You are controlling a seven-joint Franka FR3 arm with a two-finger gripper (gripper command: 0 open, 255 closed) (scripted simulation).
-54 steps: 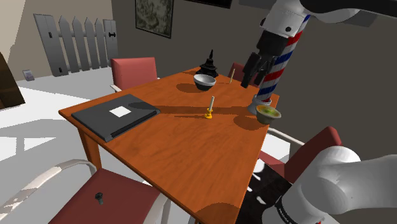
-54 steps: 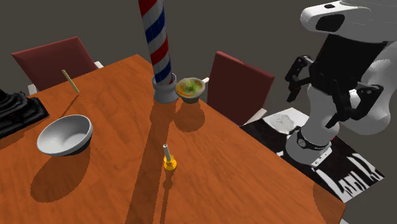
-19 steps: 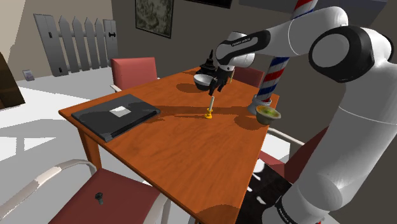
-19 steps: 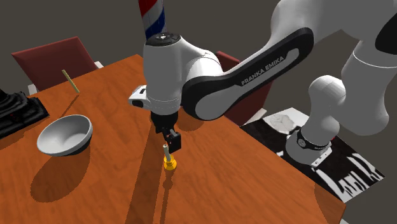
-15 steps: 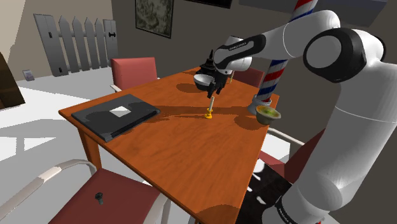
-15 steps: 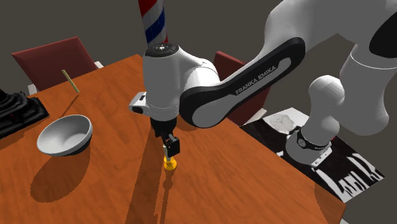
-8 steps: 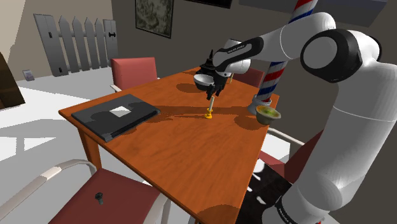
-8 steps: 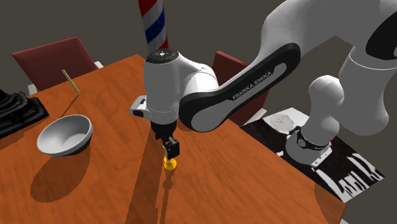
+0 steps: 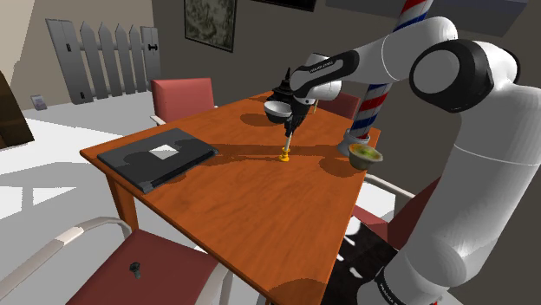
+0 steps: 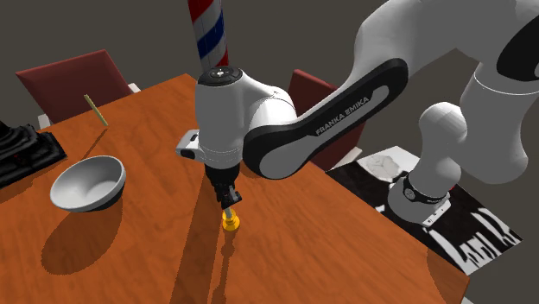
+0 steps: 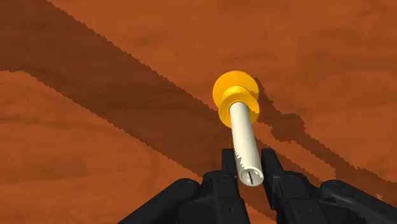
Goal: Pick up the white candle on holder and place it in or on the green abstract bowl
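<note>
The gripper (image 11: pixel 248 167) has its two black fingers pressed against either side of the single cream candle (image 11: pixel 243 133) near its top, clasping it. The candle stands upright in its one yellow holder (image 11: pixel 236 94), which rests near the middle of the orange-brown table (image 9: pixel 234 199). Two bowls sit on that table: a grey bowl (image 9: pixel 278 110) just beyond the candle, and the green bowl (image 9: pixel 365 156) toward the shoulder view's right, beside one striped barber pole (image 9: pixel 373 100). One flat black case (image 9: pixel 156 156) lies toward the shoulder view's left.
</note>
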